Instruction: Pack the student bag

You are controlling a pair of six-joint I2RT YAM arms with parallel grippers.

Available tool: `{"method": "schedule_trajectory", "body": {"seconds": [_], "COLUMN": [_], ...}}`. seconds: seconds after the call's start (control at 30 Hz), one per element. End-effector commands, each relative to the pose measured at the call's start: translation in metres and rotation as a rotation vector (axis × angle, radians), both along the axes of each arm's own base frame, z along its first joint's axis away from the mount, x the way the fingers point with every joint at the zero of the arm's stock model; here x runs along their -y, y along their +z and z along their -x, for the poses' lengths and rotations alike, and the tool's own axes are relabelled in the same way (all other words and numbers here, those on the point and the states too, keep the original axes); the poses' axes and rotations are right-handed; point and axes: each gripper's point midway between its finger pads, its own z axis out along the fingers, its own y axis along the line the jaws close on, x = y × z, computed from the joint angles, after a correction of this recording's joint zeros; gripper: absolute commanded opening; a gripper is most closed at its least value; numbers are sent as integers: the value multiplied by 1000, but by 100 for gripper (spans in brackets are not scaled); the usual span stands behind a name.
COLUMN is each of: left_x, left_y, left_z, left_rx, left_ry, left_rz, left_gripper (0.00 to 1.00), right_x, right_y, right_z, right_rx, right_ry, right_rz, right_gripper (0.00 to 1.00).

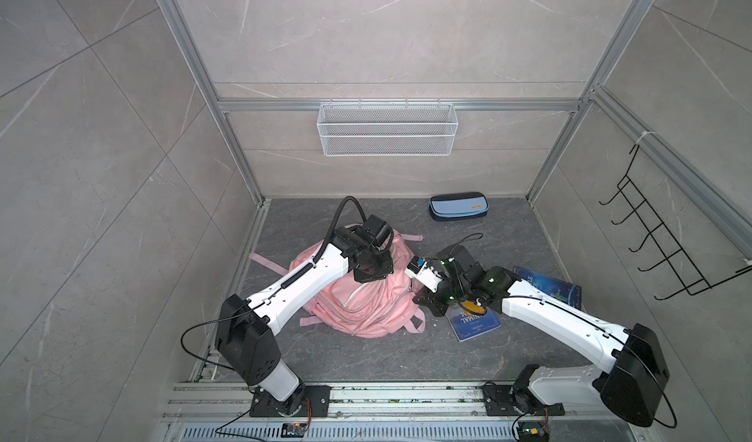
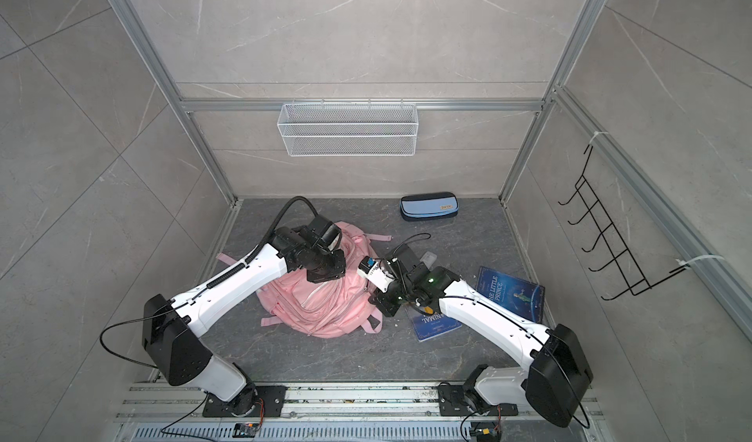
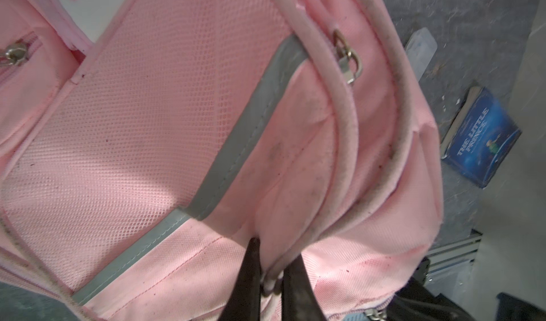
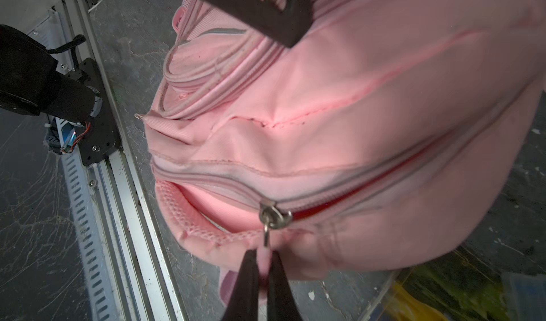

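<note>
Centrally on the dark grey floor, the student bag (image 1: 366, 303) lies slumped between the two arms, with its pink straps splayed out around it. The left gripper (image 3: 274, 257) has its jaws drawn almost together, nipping a ridge of pink piping on the bag just beside a grey reflective stripe (image 3: 236, 145). The right gripper (image 4: 263, 256) is likewise pinched tight, holding the pink zip pull tab (image 4: 263, 259) that hangs from the metal zip slider (image 4: 274, 217). Beyond that slider a thin red slit shows along the zip.

To the right of the bag, "The Little Prince" book (image 2: 510, 293) lies flat, partly under the right arm. A second blue book (image 1: 474, 324) sits near the bag's lower corner. The blue pencil case (image 1: 457, 207) rests by the back wall, well apart from the bag, below a white wire basket (image 1: 386, 129).
</note>
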Motion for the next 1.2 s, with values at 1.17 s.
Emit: {"method": "schedule_trajectory", "body": {"seconds": [1.17], "left_x": [1], "left_y": [220], "left_z": [-113], "left_rx": [330], "left_ry": [725], "left_rz": [975], "left_gripper": [0], "right_x": [-34], "right_y": [-32], "right_z": [23], "right_rx": [-75], "right_ry": [-8], "right_rz": [-148], "right_gripper": [0]}}
